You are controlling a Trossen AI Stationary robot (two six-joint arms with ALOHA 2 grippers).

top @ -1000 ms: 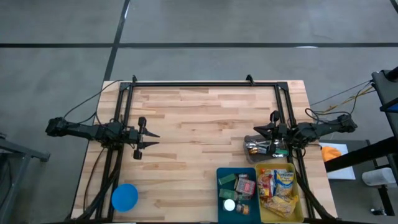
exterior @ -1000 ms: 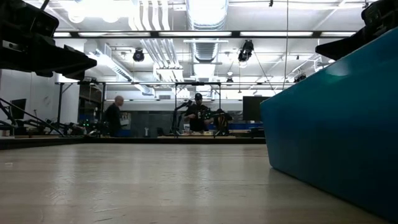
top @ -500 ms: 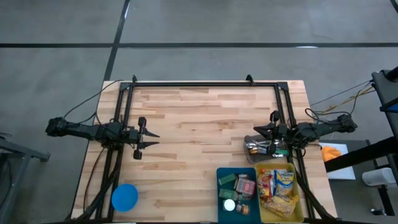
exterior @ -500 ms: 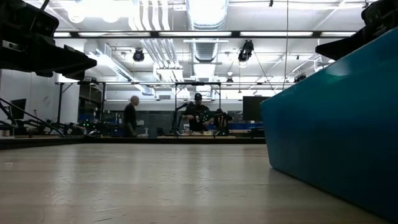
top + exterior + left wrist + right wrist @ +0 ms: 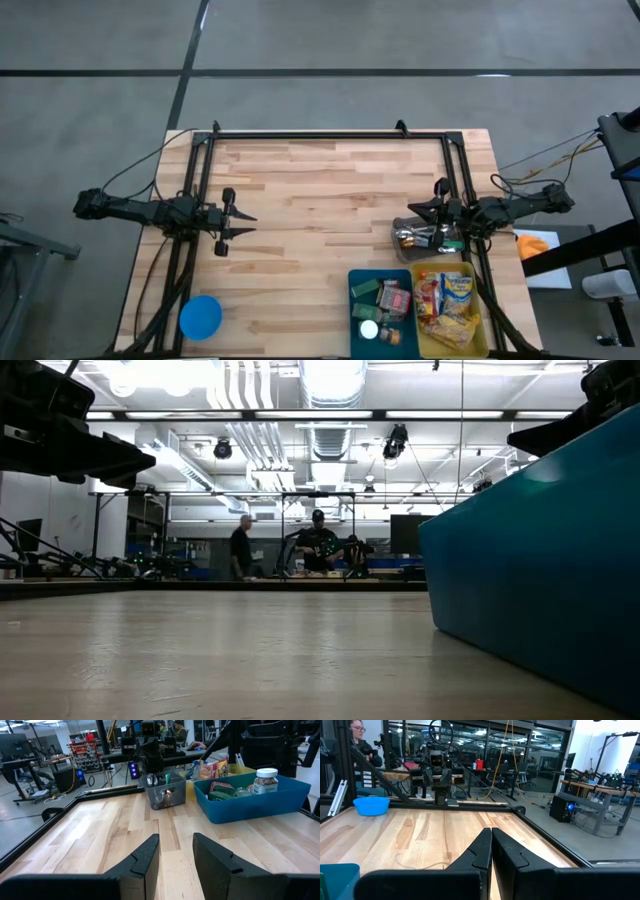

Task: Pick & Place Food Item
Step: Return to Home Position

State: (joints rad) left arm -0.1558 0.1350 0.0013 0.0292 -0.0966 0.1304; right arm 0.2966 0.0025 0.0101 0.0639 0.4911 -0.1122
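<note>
Food items lie in two bins at the table's near right: a white-lidded jar (image 5: 266,780) and green packets (image 5: 366,292) in the blue bin (image 5: 356,320), and snack bags (image 5: 446,296) in the yellow bin (image 5: 484,330). My left gripper (image 5: 248,218) hovers open over the table's left side, pointing level toward the right. My right gripper (image 5: 412,210) hovers shut over the right side, pointing left, just beyond the bins. Neither holds anything.
A grey basket of utensils (image 5: 420,238) stands just far of the blue bin, under the right arm. A blue bowl (image 5: 200,317) rests at the near left corner. A black frame (image 5: 320,134) runs along the table's far and side edges. Bare wood lies between the arms.
Both arms have kept still. In the room beyond the table, a person has walked toward the right of the low view.
</note>
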